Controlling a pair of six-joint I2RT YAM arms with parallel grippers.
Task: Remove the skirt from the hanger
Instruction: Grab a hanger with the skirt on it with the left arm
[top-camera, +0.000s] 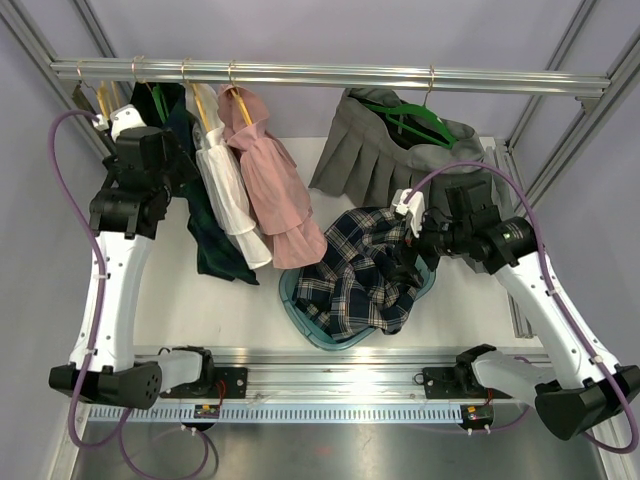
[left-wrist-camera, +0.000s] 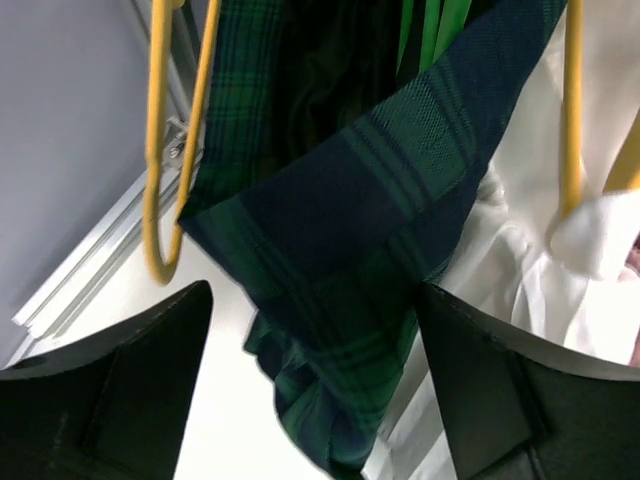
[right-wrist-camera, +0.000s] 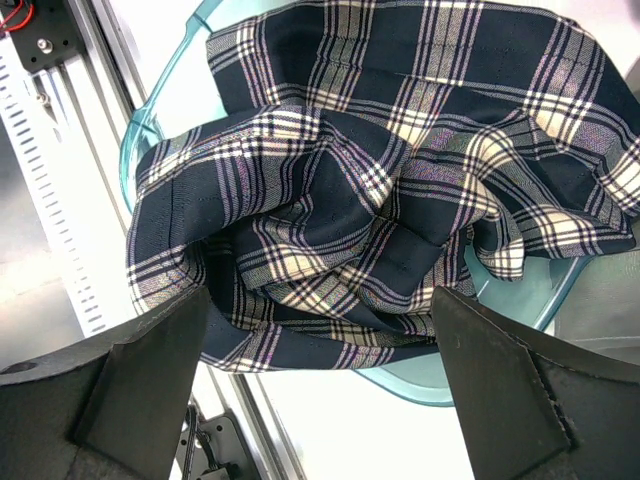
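Observation:
A dark green plaid skirt (top-camera: 215, 250) (left-wrist-camera: 370, 200) hangs from a green hanger (left-wrist-camera: 430, 30) at the left of the rail (top-camera: 330, 73). My left gripper (top-camera: 187, 168) (left-wrist-camera: 312, 290) is open right at it, and a fold of the skirt hangs between the spread fingers without being pinched. Further right, a grey pleated skirt (top-camera: 365, 160) hangs on another green hanger (top-camera: 418, 120). My right gripper (top-camera: 408, 258) (right-wrist-camera: 320, 295) stands open just above a navy plaid skirt (top-camera: 360, 270) (right-wrist-camera: 380, 170) heaped in a teal basket (top-camera: 300, 315) (right-wrist-camera: 150, 120).
A white garment (top-camera: 228, 185) (left-wrist-camera: 520, 250) and a pink one (top-camera: 275, 180) hang on yellow hangers (left-wrist-camera: 155, 150) beside the green skirt. Aluminium frame posts (top-camera: 560, 130) stand at both sides, and a rail with the arm bases (top-camera: 330, 365) runs along the near edge.

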